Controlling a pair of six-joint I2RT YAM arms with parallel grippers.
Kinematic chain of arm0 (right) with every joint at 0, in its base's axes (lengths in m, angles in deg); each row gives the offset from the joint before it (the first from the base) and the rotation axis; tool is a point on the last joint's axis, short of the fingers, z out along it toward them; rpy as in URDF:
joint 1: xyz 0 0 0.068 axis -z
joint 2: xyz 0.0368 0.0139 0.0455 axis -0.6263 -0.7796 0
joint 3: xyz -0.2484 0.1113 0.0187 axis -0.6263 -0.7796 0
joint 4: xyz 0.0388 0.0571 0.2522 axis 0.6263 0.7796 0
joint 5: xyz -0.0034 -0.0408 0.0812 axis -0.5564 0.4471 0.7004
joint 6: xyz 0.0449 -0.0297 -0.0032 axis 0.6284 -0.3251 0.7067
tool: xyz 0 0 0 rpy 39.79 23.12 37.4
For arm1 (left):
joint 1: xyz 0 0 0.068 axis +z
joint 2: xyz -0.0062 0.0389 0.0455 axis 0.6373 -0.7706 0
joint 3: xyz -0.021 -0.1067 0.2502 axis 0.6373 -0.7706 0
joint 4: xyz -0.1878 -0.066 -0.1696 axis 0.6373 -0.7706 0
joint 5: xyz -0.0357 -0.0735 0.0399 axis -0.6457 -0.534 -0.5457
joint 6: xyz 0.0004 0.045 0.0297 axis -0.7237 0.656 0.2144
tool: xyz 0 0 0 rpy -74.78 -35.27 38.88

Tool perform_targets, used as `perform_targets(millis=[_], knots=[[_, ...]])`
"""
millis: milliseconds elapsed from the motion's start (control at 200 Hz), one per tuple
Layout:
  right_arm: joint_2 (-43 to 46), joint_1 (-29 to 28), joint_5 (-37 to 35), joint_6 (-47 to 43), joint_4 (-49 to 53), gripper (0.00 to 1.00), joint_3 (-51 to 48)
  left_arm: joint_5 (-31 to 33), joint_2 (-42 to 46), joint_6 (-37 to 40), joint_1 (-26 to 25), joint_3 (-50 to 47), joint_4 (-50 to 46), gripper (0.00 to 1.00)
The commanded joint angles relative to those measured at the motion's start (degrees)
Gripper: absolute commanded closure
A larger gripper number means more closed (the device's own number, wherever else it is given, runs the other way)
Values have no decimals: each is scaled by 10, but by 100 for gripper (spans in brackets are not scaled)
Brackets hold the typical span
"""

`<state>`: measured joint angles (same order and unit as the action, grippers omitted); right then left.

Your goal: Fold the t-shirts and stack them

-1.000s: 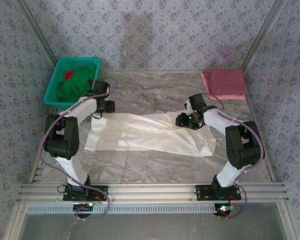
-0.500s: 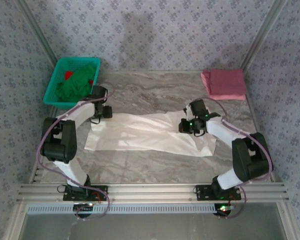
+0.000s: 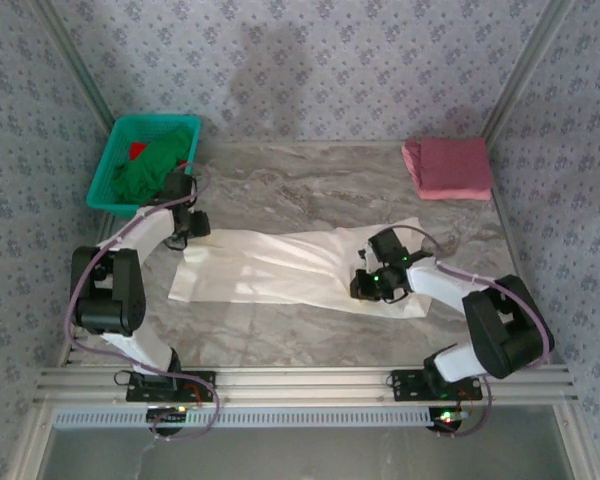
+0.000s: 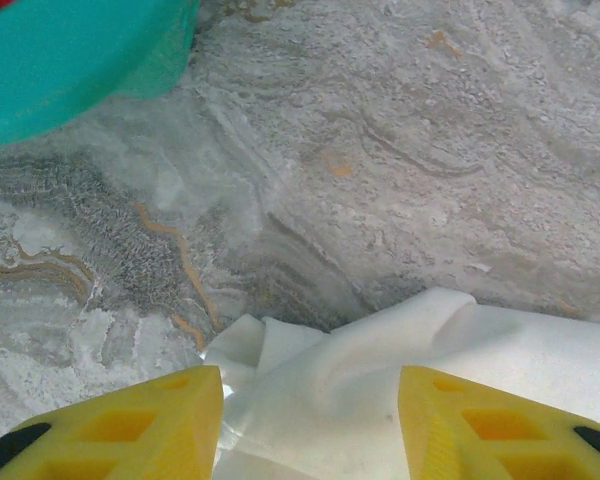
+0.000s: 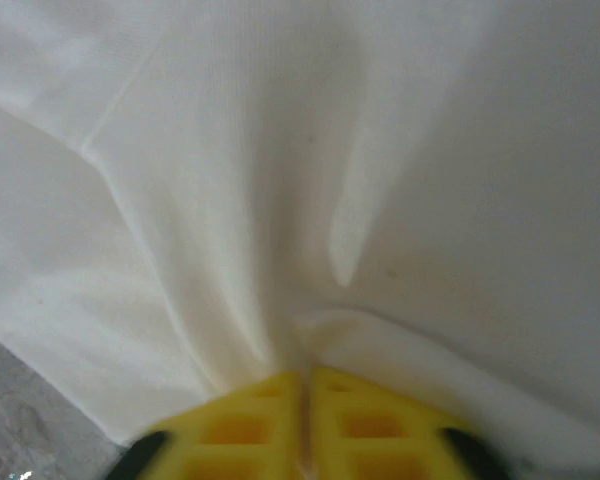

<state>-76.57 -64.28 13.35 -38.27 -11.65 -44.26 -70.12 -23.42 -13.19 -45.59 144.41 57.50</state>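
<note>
right end effector [image 3: 363, 288] [image 5: 305, 385]: yellow fingers [image 5: 250, 425] pressed together, pinching a raised ridge of the white shirt [image 3: 280, 265] [image 4: 400, 350] [image 5: 280, 150]; creases fan out from the pinch. top view: it sits on the shirt's near right part, close to the near edge

left end effector [image 3: 188, 232] [image 4: 310, 390]: fingers [image 4: 150, 420] stand apart, nothing clamped; a rumpled corner of the white shirt lies between them and just ahead. top view: it is at the shirt's far left corner

white shirt: flat across the middle of the bench [image 3: 310, 190] [image 4: 380, 150], a long band running left to right, wrinkled at the right end

pink shirt [image 3: 448, 167]: folded square, far right corner of the bench, well apart from the white shirt

basket [image 3: 102, 172] [image 4: 70, 50]: teal, far left corner, holds green cloth [image 3: 150, 170] with a bit of red showing; left end effector is near it, on its near side
</note>
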Motion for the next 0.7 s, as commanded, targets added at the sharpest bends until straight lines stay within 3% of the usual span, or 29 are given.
perform_targets(millis=[0,115,240,370,515,700], knots=[[44,1,-9,5,50,73,52,-26,-6,14,-4,69,-26,51],[58,10,-11,21,68,67,92,-42,-31,12,-9,92,-26,54],[38,28,-65,60,82,66,106,-43,-68,1,-2,80,-22,59],[-17,41,-143,90,99,78,105,-44,-80,-10,1,41,-6,59],[-70,52,-182,94,70,82,98,-48,-77,-31,11,-10,6,62],[-154,52,-184,92,46,86,137,-76,-50,-89,28,-96,9,73]])
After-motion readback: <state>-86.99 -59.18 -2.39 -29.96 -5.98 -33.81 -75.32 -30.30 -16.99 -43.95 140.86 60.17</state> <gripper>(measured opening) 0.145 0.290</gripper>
